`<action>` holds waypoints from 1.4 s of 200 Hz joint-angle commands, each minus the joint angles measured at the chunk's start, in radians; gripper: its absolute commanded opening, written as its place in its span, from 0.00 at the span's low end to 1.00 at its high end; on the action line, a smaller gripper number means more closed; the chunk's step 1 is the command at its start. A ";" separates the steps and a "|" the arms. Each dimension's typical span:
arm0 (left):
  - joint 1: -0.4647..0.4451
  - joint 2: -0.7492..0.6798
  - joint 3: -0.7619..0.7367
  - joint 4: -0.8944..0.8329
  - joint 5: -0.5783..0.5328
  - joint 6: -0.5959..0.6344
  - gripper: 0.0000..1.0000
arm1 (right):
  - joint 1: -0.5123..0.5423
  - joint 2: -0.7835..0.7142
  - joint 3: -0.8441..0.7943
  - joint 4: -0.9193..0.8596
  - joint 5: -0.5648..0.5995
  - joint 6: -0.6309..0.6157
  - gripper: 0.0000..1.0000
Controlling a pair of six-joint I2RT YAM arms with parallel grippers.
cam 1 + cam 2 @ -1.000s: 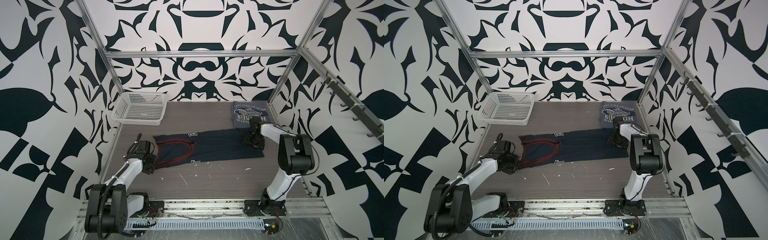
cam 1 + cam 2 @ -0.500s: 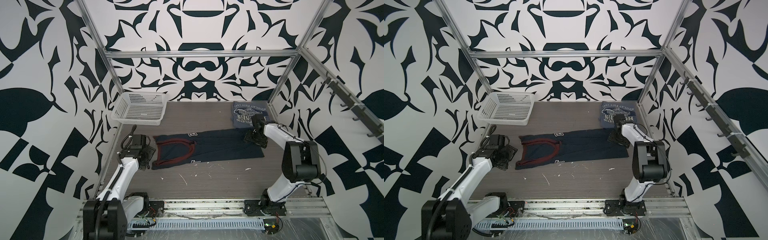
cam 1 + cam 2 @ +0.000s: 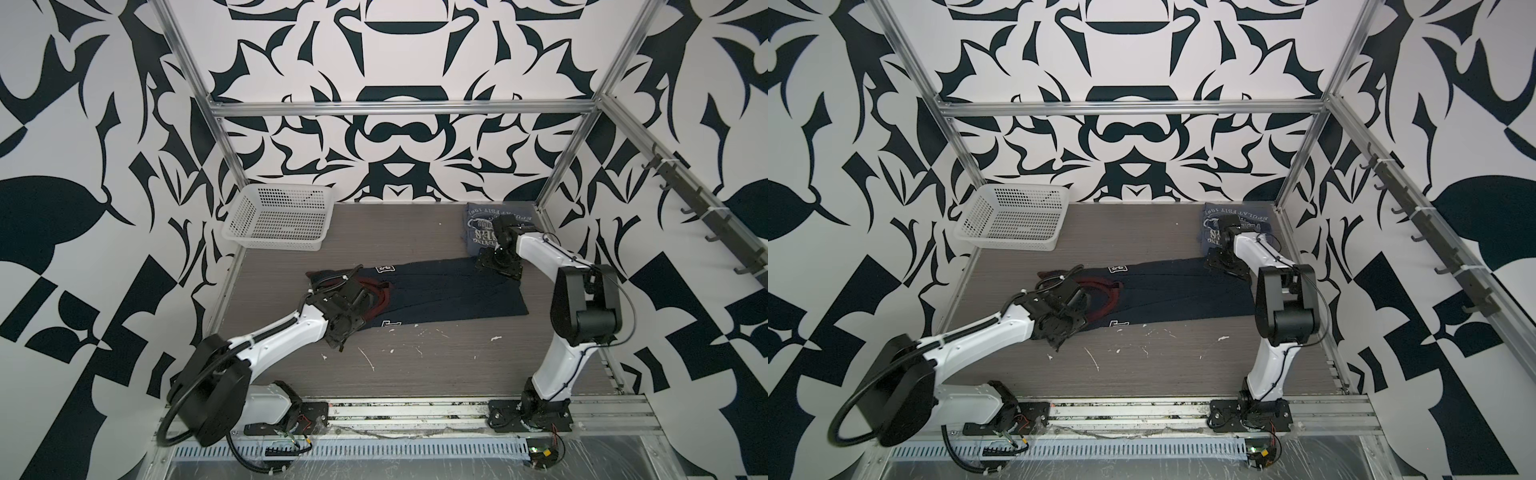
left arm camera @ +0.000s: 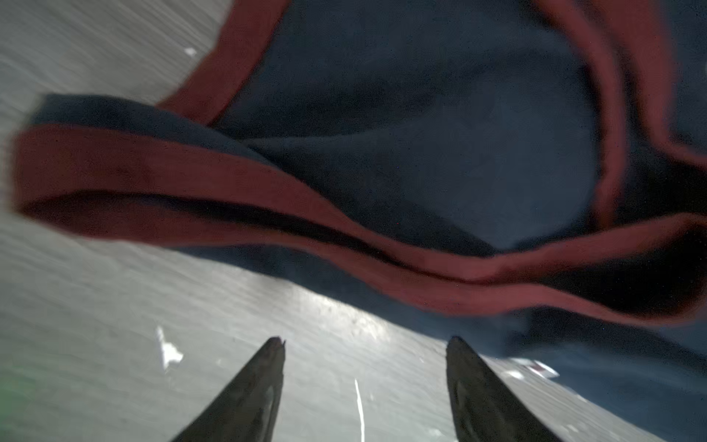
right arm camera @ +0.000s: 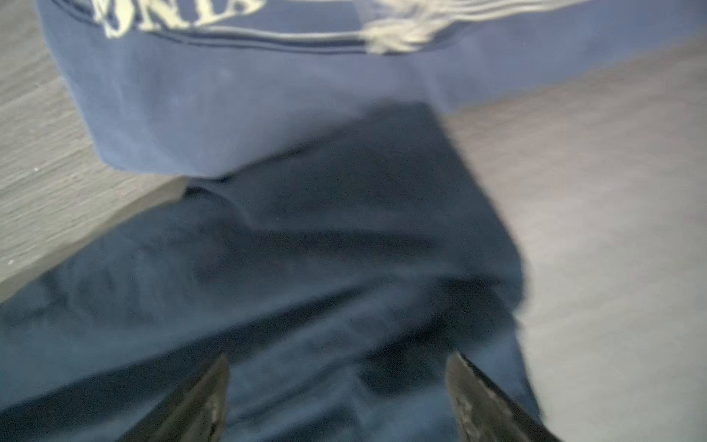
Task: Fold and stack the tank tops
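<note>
Folded into a long strip, the dark navy tank top [image 3: 449,291] [image 3: 1183,291] lies across the middle of the table. Its red-trimmed straps [image 4: 153,172] are at the left end. The grey-blue tank top [image 3: 478,232] [image 3: 1210,216] [image 5: 229,95] lies folded in the back right corner. My left gripper [image 3: 343,338] [image 3: 1061,340] [image 4: 366,340] hovers open over the table at the strap end, nothing between its fingers. My right gripper [image 3: 496,266] [image 3: 1225,262] [image 5: 340,358] stands open just over the navy top's [image 5: 306,248] far right corner. It holds nothing.
A white perforated basket [image 3: 274,241] [image 3: 1009,239] stands at the back left. White scraps [image 3: 368,361] dot the table in front of the navy top. Metal frame posts edge the table, and a hook rail [image 3: 706,216] runs along the right wall.
My left gripper opened, left the strap end, swung out left, then came back right over the red-trimmed end. My right gripper opened a little wider and shifted slightly back.
</note>
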 commanded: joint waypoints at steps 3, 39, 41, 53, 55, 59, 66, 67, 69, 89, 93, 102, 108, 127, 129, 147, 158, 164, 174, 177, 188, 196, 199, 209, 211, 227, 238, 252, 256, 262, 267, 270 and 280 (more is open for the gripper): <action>0.004 0.063 0.006 0.063 -0.025 -0.022 0.68 | 0.010 0.081 0.082 -0.056 -0.023 -0.020 0.88; 0.049 0.212 0.071 0.064 -0.017 0.080 0.66 | 0.009 0.123 0.047 -0.090 0.000 0.004 0.84; 0.051 0.221 0.075 0.063 -0.016 0.085 0.66 | 0.010 0.121 0.039 -0.089 0.002 0.006 0.84; 0.061 0.268 0.097 0.056 -0.015 0.116 0.65 | 0.010 0.100 -0.020 -0.084 0.011 0.021 0.83; 0.063 0.275 0.100 0.055 -0.015 0.121 0.65 | 0.010 0.096 -0.032 -0.083 0.013 0.025 0.83; 0.067 0.288 0.107 0.053 -0.015 0.129 0.65 | 0.010 0.087 -0.054 -0.083 0.015 0.030 0.83; 0.073 0.308 0.119 0.051 -0.014 0.142 0.65 | 0.009 0.070 -0.093 -0.082 0.018 0.036 0.83; 0.074 0.310 0.120 0.051 -0.013 0.144 0.65 | 0.009 0.067 -0.096 -0.081 0.019 0.037 0.83; 0.076 0.314 0.123 0.051 -0.014 0.149 0.65 | 0.010 0.063 -0.109 -0.082 0.019 0.039 0.83; 0.093 0.363 0.169 0.048 -0.007 0.198 0.65 | 0.014 0.006 -0.226 -0.073 0.015 0.060 0.83; 0.095 0.375 0.184 0.044 -0.005 0.211 0.65 | 0.015 -0.013 -0.249 -0.071 0.012 0.067 0.83; 0.101 0.405 0.228 0.022 -0.010 0.243 0.65 | 0.018 -0.050 -0.302 -0.059 -0.007 0.076 0.83; 0.103 0.428 0.262 0.009 -0.017 0.267 0.64 | 0.023 -0.079 -0.339 -0.052 -0.020 0.085 0.83; 0.116 0.514 0.383 -0.022 -0.021 0.346 0.65 | 0.048 -0.170 -0.439 -0.041 -0.052 0.114 0.83; 0.117 0.523 0.398 -0.025 -0.023 0.352 0.65 | 0.056 -0.182 -0.446 -0.041 -0.056 0.118 0.83; 0.130 0.624 0.551 -0.067 -0.030 0.422 0.65 | 0.121 -0.261 -0.520 -0.040 -0.073 0.164 0.83; 0.140 0.687 0.647 -0.093 -0.029 0.457 0.65 | 0.171 -0.300 -0.559 -0.042 -0.082 0.200 0.83; 0.148 0.723 0.702 -0.111 -0.028 0.478 0.65 | 0.199 -0.323 -0.579 -0.041 -0.084 0.217 0.83; 0.163 0.780 0.797 -0.146 -0.037 0.505 0.65 | 0.248 -0.353 -0.612 -0.040 -0.087 0.258 0.83; 0.167 0.795 0.820 -0.155 -0.041 0.513 0.65 | 0.261 -0.363 -0.623 -0.039 -0.088 0.269 0.83; 0.181 0.847 0.911 -0.174 -0.054 0.556 0.65 | 0.301 -0.393 -0.668 -0.026 -0.096 0.314 0.83; 0.192 0.883 0.977 -0.197 -0.067 0.580 0.65 | 0.326 -0.417 -0.704 -0.007 -0.106 0.353 0.83; 0.197 0.894 1.002 -0.198 -0.071 0.591 0.65 | 0.334 -0.425 -0.718 0.005 -0.114 0.366 0.83; 0.210 0.930 1.072 -0.219 -0.079 0.638 0.67 | 0.366 -0.448 -0.754 0.033 -0.141 0.412 0.83; 0.213 0.937 1.086 -0.227 -0.080 0.645 0.67 | 0.372 -0.454 -0.762 0.039 -0.146 0.421 0.83; 0.237 0.986 1.194 -0.244 -0.093 0.718 0.69 | 0.455 -0.491 -0.797 0.090 -0.176 0.512 0.83; 0.251 1.019 1.267 -0.255 -0.107 0.761 0.71 | 0.517 -0.512 -0.800 0.118 -0.193 0.565 0.83; 0.262 1.053 1.368 -0.287 -0.106 0.811 0.71 | 0.562 -0.560 -0.793 0.128 -0.191 0.613 0.84; 0.263 1.061 1.395 -0.300 -0.109 0.819 0.71 | 0.563 -0.582 -0.789 0.122 -0.185 0.617 0.84; 0.263 1.067 1.433 -0.317 -0.113 0.830 0.71 | 0.563 -0.617 -0.781 0.107 -0.173 0.617 0.85; 0.261 1.067 1.457 -0.329 -0.106 0.837 0.71 | 0.563 -0.648 -0.769 0.085 -0.155 0.619 0.85; 0.260 1.064 1.468 -0.335 -0.104 0.838 0.72 | 0.563 -0.669 -0.759 0.065 -0.134 0.615 0.85; 0.257 1.047 1.490 -0.352 -0.104 0.827 0.73 | 0.554 -0.727 -0.716 -0.011 -0.056 0.582 0.86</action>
